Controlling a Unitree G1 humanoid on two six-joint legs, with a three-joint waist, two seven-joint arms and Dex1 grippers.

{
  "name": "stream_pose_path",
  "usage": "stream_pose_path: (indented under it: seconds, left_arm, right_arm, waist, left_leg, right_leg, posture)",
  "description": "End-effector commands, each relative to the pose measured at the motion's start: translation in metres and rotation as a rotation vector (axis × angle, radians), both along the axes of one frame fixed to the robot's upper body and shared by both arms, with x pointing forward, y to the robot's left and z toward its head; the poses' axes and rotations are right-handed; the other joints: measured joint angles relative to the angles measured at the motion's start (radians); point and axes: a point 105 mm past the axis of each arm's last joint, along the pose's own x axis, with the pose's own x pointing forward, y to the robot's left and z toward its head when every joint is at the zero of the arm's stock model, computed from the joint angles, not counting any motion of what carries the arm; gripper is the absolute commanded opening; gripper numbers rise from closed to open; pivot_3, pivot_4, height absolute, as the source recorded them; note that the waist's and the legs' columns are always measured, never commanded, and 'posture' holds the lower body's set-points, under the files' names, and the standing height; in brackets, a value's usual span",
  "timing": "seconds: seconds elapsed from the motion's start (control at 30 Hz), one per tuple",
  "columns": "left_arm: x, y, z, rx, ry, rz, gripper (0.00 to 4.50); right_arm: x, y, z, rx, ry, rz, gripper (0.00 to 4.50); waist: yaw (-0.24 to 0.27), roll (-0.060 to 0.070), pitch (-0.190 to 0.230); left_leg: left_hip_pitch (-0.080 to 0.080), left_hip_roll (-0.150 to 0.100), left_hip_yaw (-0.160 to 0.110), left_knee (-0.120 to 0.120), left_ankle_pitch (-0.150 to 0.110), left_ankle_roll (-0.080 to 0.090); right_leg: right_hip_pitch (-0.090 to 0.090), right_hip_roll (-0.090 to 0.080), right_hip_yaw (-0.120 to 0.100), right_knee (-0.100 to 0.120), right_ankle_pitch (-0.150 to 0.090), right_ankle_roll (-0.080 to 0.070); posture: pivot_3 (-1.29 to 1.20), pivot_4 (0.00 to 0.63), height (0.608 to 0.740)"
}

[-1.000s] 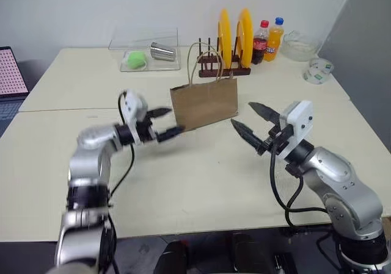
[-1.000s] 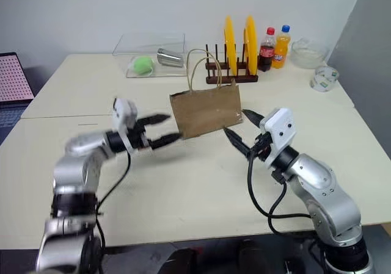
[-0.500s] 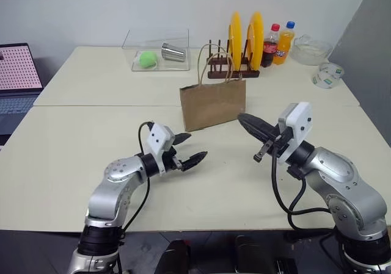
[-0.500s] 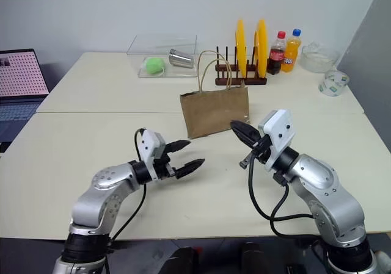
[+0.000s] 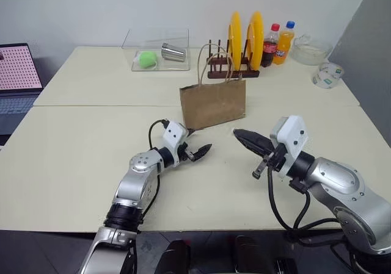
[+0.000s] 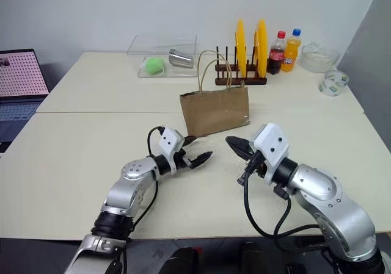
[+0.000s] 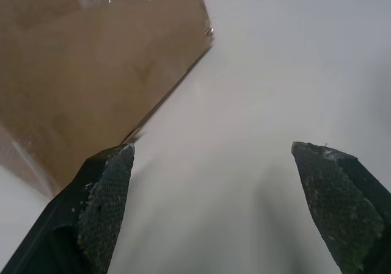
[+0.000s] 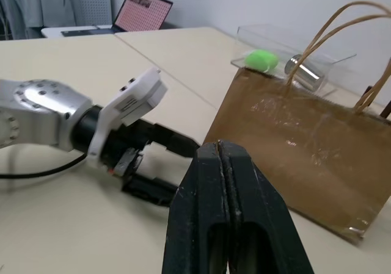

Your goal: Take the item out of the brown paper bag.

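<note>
The brown paper bag (image 5: 212,105) stands upright in the middle of the table, its two cord handles raised. The item is hidden from view. My left gripper (image 5: 198,152) hangs open just above the tabletop, in front of the bag's lower left corner and pointing toward it. In the left wrist view the bag (image 7: 91,72) fills only the upper left, beyond the spread fingers (image 7: 104,207), with bare table between them. My right gripper (image 5: 244,138) is shut on nothing and sits in front of the bag's right corner, pointing left. Its closed tips (image 8: 223,149) face the bag (image 8: 305,158).
Behind the bag stands a plate rack (image 5: 229,72) with two yellow plates, and cola (image 5: 269,37) and orange soda (image 5: 285,36) bottles are beside it. A clear box (image 5: 156,54) holds a green ball and a metal cup. A laptop (image 5: 15,72) sits far left, a tape roll (image 5: 327,75) far right.
My left gripper has swung down and to the right, ending near the bag's lower left corner. The right gripper went from open to shut and drew back a little.
</note>
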Motion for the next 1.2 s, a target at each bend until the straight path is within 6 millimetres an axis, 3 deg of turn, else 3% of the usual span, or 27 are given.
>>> stream_pose_path:
  seconds: [0.03, 0.27, 0.43, 0.53, 0.6, 0.77, 0.9, 1.2]
  left_arm:
    - [0.018, 0.006, 0.015, 0.016, -0.072, 0.014, 4.33]
    - [0.050, 0.023, 0.024, 0.080, -0.134, 0.056, 4.33]
    - [0.063, 0.031, 0.030, 0.123, -0.174, 0.076, 4.33]
    - [0.062, 0.028, 0.040, 0.064, -0.178, 0.039, 4.33]
    - [0.052, 0.023, 0.041, 0.028, -0.171, -0.038, 4.33]
    - [0.000, 0.019, 0.047, -0.043, -0.177, -0.192, 4.33]
    - [-0.039, 0.021, 0.066, -0.071, -0.182, -0.165, 4.33]
    - [-0.061, 0.025, 0.093, 0.013, -0.268, -0.078, 4.42]
  right_arm:
    - [-0.011, 0.005, 0.005, -0.020, -0.028, 0.040, 0.04]
    - [-0.012, 0.002, 0.003, -0.041, -0.021, 0.035, 0.04]
    - [-0.012, 0.002, 0.003, -0.048, -0.018, 0.034, 0.04]
    - [-0.009, 0.001, 0.005, -0.055, -0.032, 0.023, 0.04]
    - [-0.003, -0.001, 0.010, -0.057, -0.060, 0.007, 0.04]
    - [0.033, -0.011, 0.028, -0.115, -0.164, -0.080, 0.04]
    - [0.088, -0.030, 0.045, -0.205, -0.246, -0.216, 0.04]
    - [0.162, -0.043, 0.058, -0.350, -0.312, -0.267, 0.01]
  waist:
    - [0.000, 0.000, 0.000]
    - [-0.001, 0.000, 0.000]
    - [-0.001, 0.000, 0.000]
    - [-0.001, 0.000, 0.000]
    - [-0.004, 0.000, 0.000]
    - [-0.023, 0.001, 0.000]
    - [-0.025, 0.002, 0.000]
    - [-0.019, 0.002, 0.001]
  left_leg:
    - [0.000, 0.000, 0.000, 0.000, 0.000, 0.000]
    - [0.000, 0.000, 0.000, 0.000, 0.000, 0.000]
    - [0.000, 0.000, 0.000, 0.000, 0.000, 0.000]
    - [-0.001, 0.000, 0.000, 0.000, 0.000, 0.000]
    - [-0.001, 0.000, 0.000, 0.000, 0.000, 0.000]
    - [-0.001, 0.000, 0.000, -0.002, 0.000, 0.000]
    - [-0.001, 0.001, 0.000, -0.002, 0.000, 0.000]
    - [-0.001, 0.000, 0.002, -0.002, 0.000, 0.000]
  right_leg:
    - [0.000, 0.000, 0.000, 0.000, 0.000, 0.000]
    - [0.000, 0.000, -0.001, 0.000, 0.000, 0.000]
    - [0.000, 0.000, -0.001, 0.000, 0.000, 0.000]
    - [0.000, 0.000, -0.001, 0.000, 0.000, 0.000]
    - [0.000, 0.000, -0.001, 0.000, 0.000, 0.000]
    - [-0.002, 0.000, 0.001, 0.000, 0.000, 0.000]
    - [-0.003, 0.001, 0.001, 0.001, 0.000, 0.000]
    - [-0.003, 0.000, 0.002, -0.001, 0.000, 0.000]
  posture:
    - [0.00, 0.150, 0.740]
    - [0.00, 0.150, 0.740]
    - [0.00, 0.150, 0.740]
    - [0.00, 0.150, 0.740]
    - [0.00, 0.150, 0.740]
    - [0.00, 0.150, 0.740]
    - [0.00, 0.150, 0.740]
    - [0.00, 0.150, 0.740]
